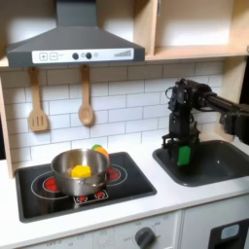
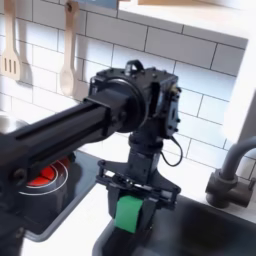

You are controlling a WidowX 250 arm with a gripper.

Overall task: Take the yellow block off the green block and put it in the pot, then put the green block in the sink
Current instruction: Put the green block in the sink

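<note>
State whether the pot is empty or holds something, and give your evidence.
Not empty. In the first exterior view the pot on the stove holds the yellow block, visible inside its rim.

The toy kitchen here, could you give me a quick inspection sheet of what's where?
Surface: white counter with a black stove and a dark sink.
Job's things: yellow block lies in the pot on the stove; green block is held over the sink.
Clutter: orange-and-green toy piece behind the pot.
Hand: the hand is shut on the green block.
Cables: black wires run along the arm.
Surroundings: tiled wall, hanging wooden spoon and spatula, range hood, faucet.
</note>
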